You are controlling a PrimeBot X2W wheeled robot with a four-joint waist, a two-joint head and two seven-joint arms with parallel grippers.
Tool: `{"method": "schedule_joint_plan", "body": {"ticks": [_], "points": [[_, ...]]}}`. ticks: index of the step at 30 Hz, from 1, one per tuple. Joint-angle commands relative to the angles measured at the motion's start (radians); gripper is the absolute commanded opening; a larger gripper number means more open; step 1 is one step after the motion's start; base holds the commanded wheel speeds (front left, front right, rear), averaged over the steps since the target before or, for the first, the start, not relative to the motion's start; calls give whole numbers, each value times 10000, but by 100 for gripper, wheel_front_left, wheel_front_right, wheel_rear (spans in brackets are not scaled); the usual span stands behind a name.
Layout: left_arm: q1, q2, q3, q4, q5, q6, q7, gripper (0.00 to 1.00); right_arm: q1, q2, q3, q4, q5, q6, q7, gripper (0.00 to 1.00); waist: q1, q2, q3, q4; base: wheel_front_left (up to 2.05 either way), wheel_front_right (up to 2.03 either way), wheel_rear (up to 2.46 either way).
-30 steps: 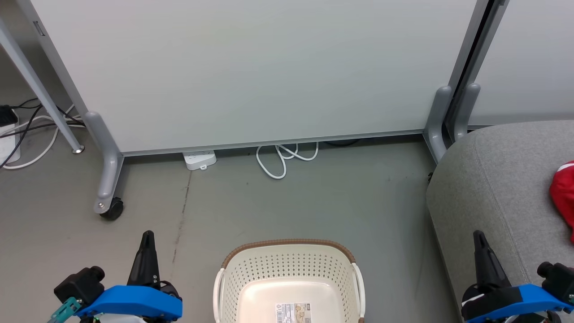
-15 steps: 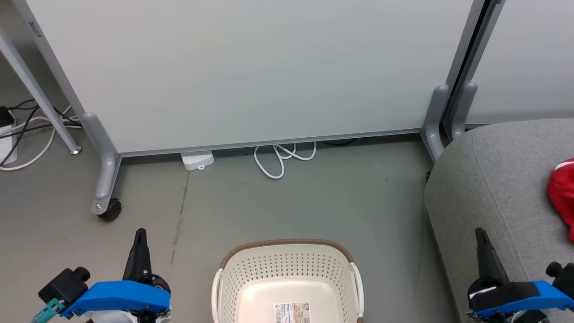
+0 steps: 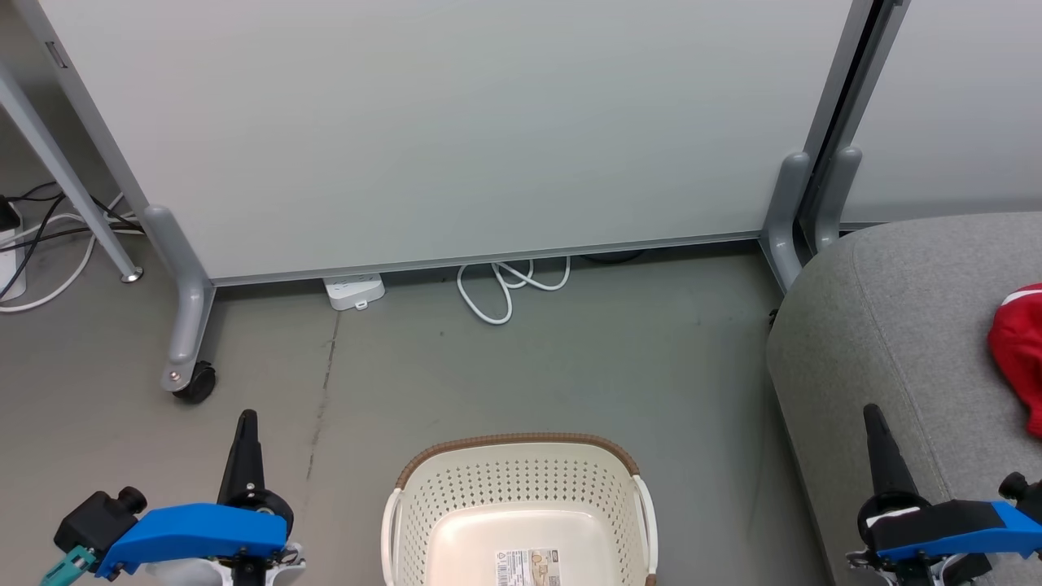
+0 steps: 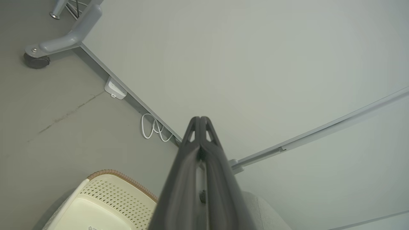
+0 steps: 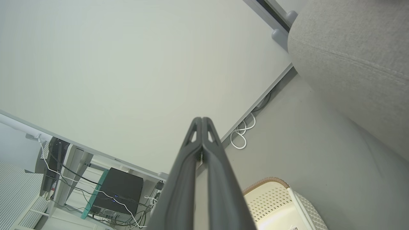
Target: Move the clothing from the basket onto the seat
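— Red clothing point(image 3: 1017, 358) lies on the grey seat point(image 3: 895, 325), cut by the picture's right edge; what could go wrong now?
— Only one piece shows; a second may sit out of frame, and the basket point(image 3: 521, 480) has its near part cropped, so calling the job done is risky.
— And inside the basket?
— Its base looks bare but for a sticker point(image 3: 529, 566); the left hand point(image 3: 246, 419) and right hand point(image 3: 871, 411) are each pressed together, pinching nothing; the right one hangs near the seat's edge and might brush it.

Floor point(image 3: 529, 366), basket point(image 3: 521, 443), seat point(image 3: 895, 325) bearing clothing point(image 3: 1017, 350)
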Motion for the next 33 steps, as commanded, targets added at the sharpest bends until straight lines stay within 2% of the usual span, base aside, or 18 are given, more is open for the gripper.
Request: {"method": "schedule_joint_plan", "body": {"ticks": [1, 33], "points": [[-278, 11, 60, -142, -223, -45, 51, 0, -272, -23, -15, -138, 254, 3, 82, 0, 0, 0, 0, -5, 0, 0, 0], [-390, 10, 452, -325, -3503, -92, 908, 0, -464, -14, -78, -264, 3726, 3, 956, 0, 0, 0, 20, -171, 0, 0, 0]]}}
